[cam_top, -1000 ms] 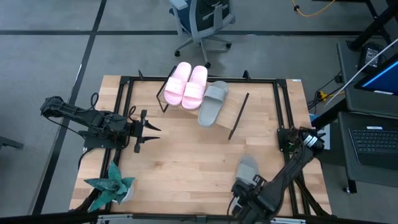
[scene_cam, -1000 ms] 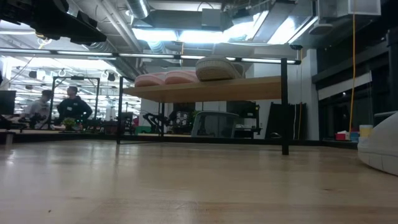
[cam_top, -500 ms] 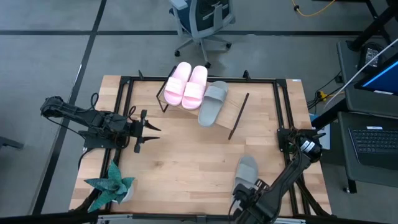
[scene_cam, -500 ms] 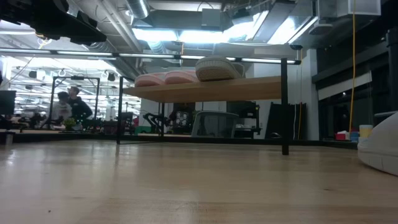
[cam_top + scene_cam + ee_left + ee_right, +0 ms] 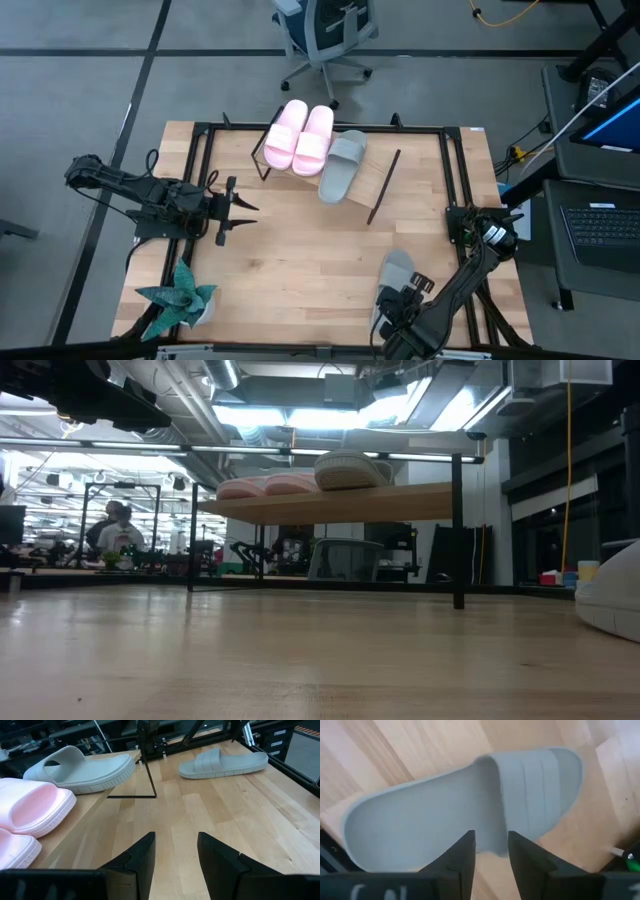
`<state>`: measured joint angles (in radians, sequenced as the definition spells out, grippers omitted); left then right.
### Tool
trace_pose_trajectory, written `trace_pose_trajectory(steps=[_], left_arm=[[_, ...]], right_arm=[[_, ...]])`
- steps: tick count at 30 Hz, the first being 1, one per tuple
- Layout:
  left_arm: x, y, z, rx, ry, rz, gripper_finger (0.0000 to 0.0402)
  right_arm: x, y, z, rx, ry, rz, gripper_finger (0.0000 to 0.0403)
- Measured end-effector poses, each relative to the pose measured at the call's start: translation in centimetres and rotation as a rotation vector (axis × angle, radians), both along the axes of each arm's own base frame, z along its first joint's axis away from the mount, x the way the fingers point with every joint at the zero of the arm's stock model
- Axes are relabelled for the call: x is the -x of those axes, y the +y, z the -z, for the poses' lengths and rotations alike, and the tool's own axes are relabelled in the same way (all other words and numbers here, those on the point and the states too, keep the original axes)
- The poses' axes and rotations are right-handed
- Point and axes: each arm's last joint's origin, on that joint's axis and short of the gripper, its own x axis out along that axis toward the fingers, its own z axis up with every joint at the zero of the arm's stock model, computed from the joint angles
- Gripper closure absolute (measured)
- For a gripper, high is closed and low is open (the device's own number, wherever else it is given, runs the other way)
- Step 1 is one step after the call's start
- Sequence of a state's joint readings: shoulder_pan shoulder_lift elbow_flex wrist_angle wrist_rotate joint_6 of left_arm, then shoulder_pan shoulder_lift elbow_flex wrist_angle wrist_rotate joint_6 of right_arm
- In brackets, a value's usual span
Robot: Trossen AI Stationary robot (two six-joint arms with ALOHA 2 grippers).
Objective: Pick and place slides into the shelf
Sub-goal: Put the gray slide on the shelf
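Two pale pink slides (image 5: 300, 137) and one grey-green slide (image 5: 340, 165) lie sole-down side by side on the slanted shelf (image 5: 372, 172) near the table's far edge; the low view shows them on the shelf board (image 5: 340, 503). The second grey-green slide (image 5: 397, 268) lies sole-down on the table near the near right corner. My right gripper (image 5: 490, 851) hovers over it, open by a narrow gap, fingers above the footbed beside the strap (image 5: 535, 780). My left gripper (image 5: 175, 842) waits open at the table's left side, pointing across the table toward the right side.
A potted artificial plant (image 5: 180, 298) stands at the near left corner. Black frame rails (image 5: 455, 170) run around the tabletop. Bare wood lies between the two grippers. An office chair (image 5: 325, 35) stands beyond the far edge, and people show far off in the room (image 5: 115, 535).
My right arm has shifted slightly toward the table's far edge above the grey-green slide on the table. All the slides have stayed where they were. The people in the room behind have moved about.
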<state>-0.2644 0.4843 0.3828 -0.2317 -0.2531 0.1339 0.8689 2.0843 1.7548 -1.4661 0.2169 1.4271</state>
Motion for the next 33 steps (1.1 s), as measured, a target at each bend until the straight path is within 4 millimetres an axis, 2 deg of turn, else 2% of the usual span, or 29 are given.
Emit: trace_pose_trajectory(steps=[15, 25, 33], left_arm=[[0.0, 0.0, 0.0, 0.0, 0.0, 0.0, 0.0263], [0.0, 0.0, 0.0, 0.0, 0.0, 0.0, 0.0263], [0.0, 0.0, 0.0, 0.0, 0.0, 0.0, 0.0263]], right_arm=[[-0.3, 0.1, 0.4, -0.002, -0.04, -0.029, 0.0286], [0.3, -0.7, 2.2, 0.081, -0.014, -0.039, 0.0286], [0.4, -0.8, 2.5, 0.089, -0.007, -0.04, 0.0286]])
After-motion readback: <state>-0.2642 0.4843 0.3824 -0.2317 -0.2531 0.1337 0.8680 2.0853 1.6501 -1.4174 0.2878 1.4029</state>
